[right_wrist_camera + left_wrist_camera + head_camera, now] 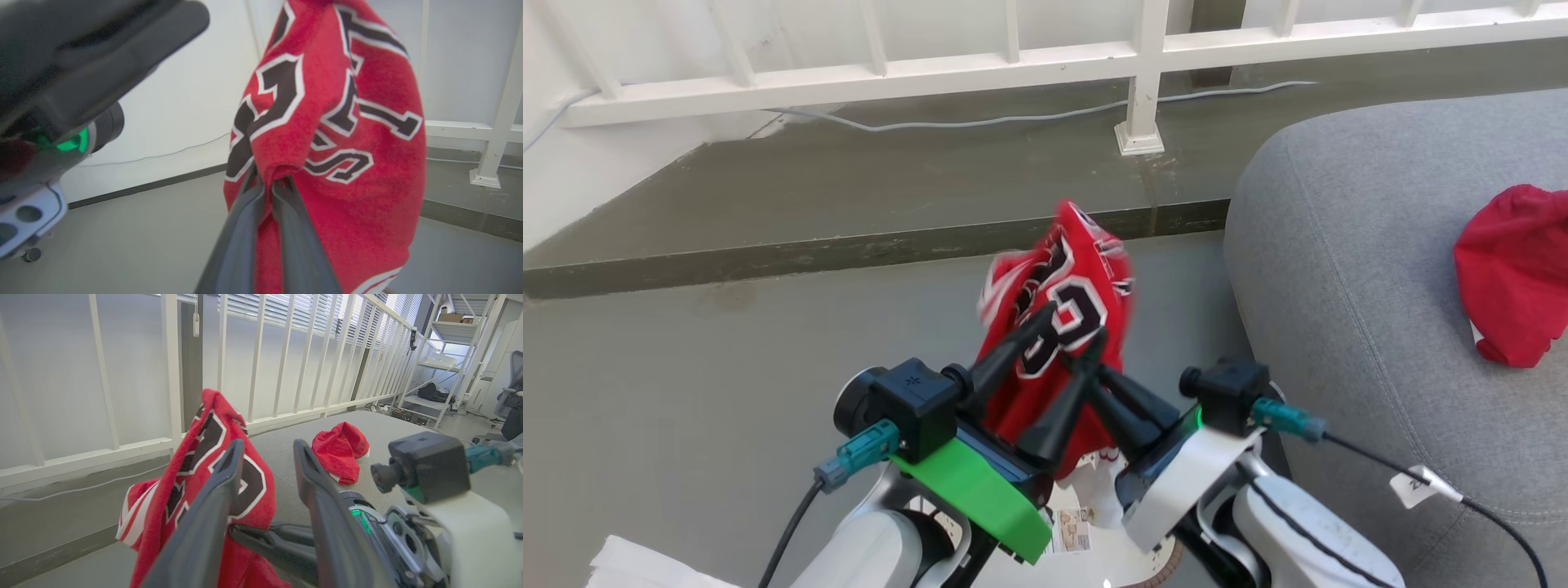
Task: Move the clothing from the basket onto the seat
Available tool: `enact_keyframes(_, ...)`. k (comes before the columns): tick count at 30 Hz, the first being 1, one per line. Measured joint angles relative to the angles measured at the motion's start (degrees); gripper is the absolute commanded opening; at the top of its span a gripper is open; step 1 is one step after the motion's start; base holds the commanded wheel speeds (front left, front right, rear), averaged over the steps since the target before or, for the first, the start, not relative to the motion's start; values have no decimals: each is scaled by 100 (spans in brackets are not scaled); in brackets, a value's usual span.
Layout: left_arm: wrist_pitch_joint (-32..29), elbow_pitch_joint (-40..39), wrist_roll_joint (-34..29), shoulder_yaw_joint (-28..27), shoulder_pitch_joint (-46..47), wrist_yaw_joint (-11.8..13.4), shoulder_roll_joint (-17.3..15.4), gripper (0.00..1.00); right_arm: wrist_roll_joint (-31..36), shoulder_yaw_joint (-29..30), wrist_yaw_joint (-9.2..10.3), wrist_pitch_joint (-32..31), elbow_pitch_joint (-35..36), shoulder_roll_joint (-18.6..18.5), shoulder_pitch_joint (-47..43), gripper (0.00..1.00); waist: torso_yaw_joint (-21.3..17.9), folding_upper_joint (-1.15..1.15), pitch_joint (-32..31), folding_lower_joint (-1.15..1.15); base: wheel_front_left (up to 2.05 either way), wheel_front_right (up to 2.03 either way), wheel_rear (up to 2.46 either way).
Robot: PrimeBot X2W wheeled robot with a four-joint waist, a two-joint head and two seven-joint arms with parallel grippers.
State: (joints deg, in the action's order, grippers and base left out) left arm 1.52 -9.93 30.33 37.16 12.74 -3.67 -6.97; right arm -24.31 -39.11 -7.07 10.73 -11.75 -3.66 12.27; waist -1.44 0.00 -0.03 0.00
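Against the grey concrete floor, the bright red fabric "23" jersey hangs just beside the big grey woven seat cushion. The right gripper pinches it; the left gripper gapes. Best to swing it fully over the cushion, near the plain red garment, before releasing.

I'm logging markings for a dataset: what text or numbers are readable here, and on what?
"23": on the jersey, creased and blurred.
"S": jersey lettering, right wrist view; neighbouring letters folded away.
Cable tag: too small to read.
Printed label, low in head view: too small.
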Motion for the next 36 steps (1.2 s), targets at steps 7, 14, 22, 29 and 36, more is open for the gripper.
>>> enact_keyframes(7,-63,-91,-40,21,-27,63,-131,100,-48,190,9,75,-116,4,181,0,-70,0,6,0,0,0,0)
enact_keyframes(14,-200,-169,-261,183,-111,67,-319,100,-48,555,180,135,-275,-36,275,0,-279,0,41,0,0,0,0)
enact_keyframes(22,-413,-211,-399,461,-233,57,-453,100,-48,1009,374,189,-428,-335,378,0,-609,0,143,0,0,0,0)
enact_keyframes(29,-511,-261,-510,552,-233,42,-497,100,-101,1403,579,243,-465,-483,384,0,-974,0,294,0,0,0,0)
enact_keyframes(36,-611,-338,-628,550,-233,67,-523,100,-233,1773,722,293,-468,-550,383,0,-1394,0,479,0,0,0,0)
